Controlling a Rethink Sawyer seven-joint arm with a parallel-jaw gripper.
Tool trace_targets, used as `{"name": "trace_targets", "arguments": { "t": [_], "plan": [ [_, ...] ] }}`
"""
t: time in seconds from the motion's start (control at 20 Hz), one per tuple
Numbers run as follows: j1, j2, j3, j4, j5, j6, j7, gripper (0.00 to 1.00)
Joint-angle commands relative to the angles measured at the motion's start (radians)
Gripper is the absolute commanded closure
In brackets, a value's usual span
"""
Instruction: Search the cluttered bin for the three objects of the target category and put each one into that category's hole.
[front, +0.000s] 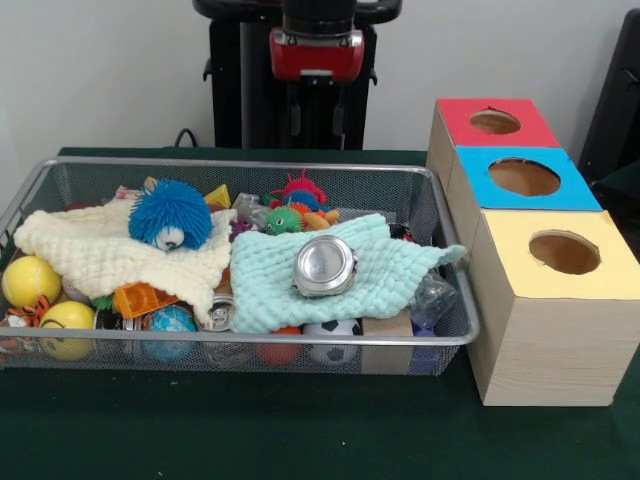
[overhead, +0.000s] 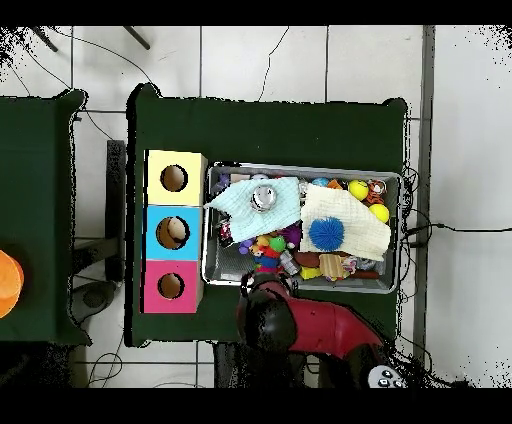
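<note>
A wire mesh bin (front: 250, 163) (overhead: 392, 175) holds mixed toys. A cream cloth (front: 95, 250) (overhead: 350, 225) carries a blue spiky ball (front: 170, 213) (overhead: 325, 233). On a mint cloth (front: 375, 270) (overhead: 240, 200) lies a round metal tin (front: 325, 266) (overhead: 263, 197). Beside the bin stand three wooden boxes with holes, topped red (front: 495, 122) (overhead: 170, 286), blue (front: 524, 177) (overhead: 172, 232) and yellow (front: 563, 252) (overhead: 174, 178). My gripper (overhead: 262, 292) hangs drawn back at the bin's rim nearest the robot, over the toys there and holding nothing I can see.
Yellow balls (front: 30, 281) (overhead: 358, 189) lie at one end of the bin. A globe ball (front: 170, 322), a soccer ball (front: 332, 328) and a bright caterpillar toy (front: 298, 214) (overhead: 268, 243) sit among the clutter. An orange object (overhead: 8, 283) rests on a second table.
</note>
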Motion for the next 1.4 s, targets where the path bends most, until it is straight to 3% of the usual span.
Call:
{"name": "trace_targets", "arguments": {
  "t": [0.05,0.65,0.95,1.4],
  "plan": [
    [-0.111,0.156,0.159,-0.128,-0.108,-0.062,-0.021,0.00],
    [-0.306,0.198,0.291,-0.199,-0.237,0.039,-0.093,0.00],
    [-0.359,0.226,0.334,-0.225,-0.289,0.055,-0.096,0.00],
    [-0.439,0.236,0.412,-0.277,-0.315,0.161,-0.155,0.00]
  ]
}}
